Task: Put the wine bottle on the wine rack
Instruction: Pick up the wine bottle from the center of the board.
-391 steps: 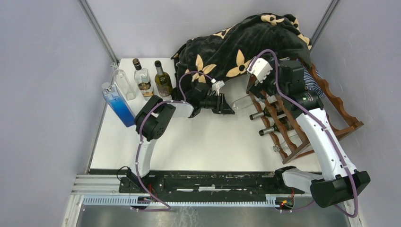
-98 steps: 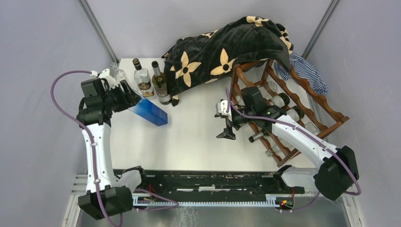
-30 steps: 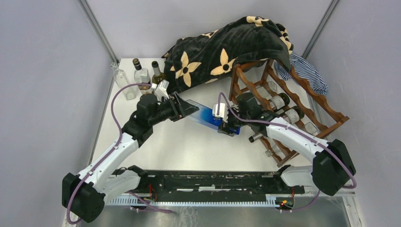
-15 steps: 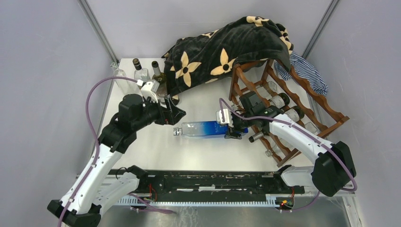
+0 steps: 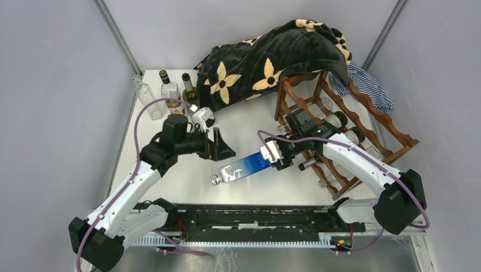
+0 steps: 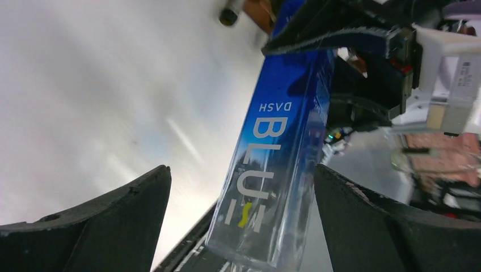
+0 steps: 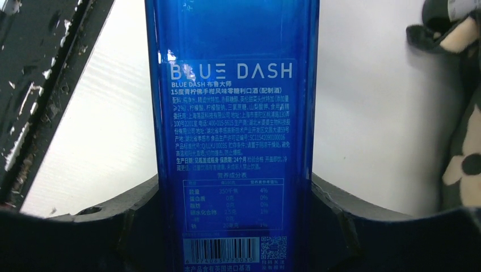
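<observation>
The wine bottle (image 5: 245, 166) is a flat blue one marked BLUE DASH, with a clear neck end pointing toward the near left. My right gripper (image 5: 276, 156) is shut on its blue base end and holds it tilted above the table. In the right wrist view both fingers press the sides of the bottle (image 7: 232, 113), the right gripper (image 7: 233, 195) around its lower label. My left gripper (image 5: 222, 146) stands open just left of the bottle. In the left wrist view the bottle (image 6: 283, 147) lies between the spread left gripper (image 6: 241, 170), untouched. The wine rack (image 5: 397, 127) stands at the right, with bottles in it.
A black blanket with tan flowers (image 5: 272, 51) drapes over the rack's back top. A striped cloth (image 5: 368, 85) hangs behind the rack. A clear bottle (image 5: 146, 96), a short bottle (image 5: 170, 93) and a green bottle (image 5: 190, 93) stand at the far left corner.
My left gripper has opened and let go of the bottle. The right gripper keeps the bottle, whose neck end has swung toward the near edge.
</observation>
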Available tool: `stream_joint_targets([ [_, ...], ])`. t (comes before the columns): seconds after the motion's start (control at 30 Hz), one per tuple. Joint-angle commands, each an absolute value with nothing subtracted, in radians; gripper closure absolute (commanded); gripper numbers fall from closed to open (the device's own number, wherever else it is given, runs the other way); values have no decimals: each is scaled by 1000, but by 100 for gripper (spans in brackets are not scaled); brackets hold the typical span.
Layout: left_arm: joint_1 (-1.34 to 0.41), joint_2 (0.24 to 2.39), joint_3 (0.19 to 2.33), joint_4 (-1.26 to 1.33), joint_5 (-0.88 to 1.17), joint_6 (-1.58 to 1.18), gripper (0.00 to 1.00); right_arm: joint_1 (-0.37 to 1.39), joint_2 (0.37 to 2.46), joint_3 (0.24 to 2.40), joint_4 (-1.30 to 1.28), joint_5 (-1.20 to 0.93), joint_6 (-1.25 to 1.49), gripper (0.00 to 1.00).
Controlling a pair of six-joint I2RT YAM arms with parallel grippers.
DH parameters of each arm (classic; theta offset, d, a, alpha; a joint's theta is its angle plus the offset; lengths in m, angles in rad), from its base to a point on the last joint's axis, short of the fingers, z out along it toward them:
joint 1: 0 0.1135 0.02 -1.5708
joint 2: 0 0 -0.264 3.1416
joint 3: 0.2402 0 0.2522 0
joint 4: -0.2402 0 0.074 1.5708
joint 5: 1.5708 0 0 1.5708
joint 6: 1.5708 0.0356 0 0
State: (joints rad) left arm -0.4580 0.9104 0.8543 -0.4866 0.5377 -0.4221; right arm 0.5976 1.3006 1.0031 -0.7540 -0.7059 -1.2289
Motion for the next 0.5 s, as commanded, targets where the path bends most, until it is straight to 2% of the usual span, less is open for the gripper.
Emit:
stream_joint_targets([
  [0.0, -454, 953, 778, -269, 805, -534, 0, 605, 1283, 1108, -771, -810, -1413, 100],
  [0.2, -459, 984, 664, -105, 935, -660, 3, 606, 1291, 1128, -789, -795, -1483, 100],
  [0.4, -479, 978, 610, -40, 959, -729, 5, 605, 1302, 1164, -743, -767, -1445, 100],
  [0.47, -486, 986, 598, -41, 964, -735, 14, 604, 1307, 1180, -737, -764, -1437, 100],
])
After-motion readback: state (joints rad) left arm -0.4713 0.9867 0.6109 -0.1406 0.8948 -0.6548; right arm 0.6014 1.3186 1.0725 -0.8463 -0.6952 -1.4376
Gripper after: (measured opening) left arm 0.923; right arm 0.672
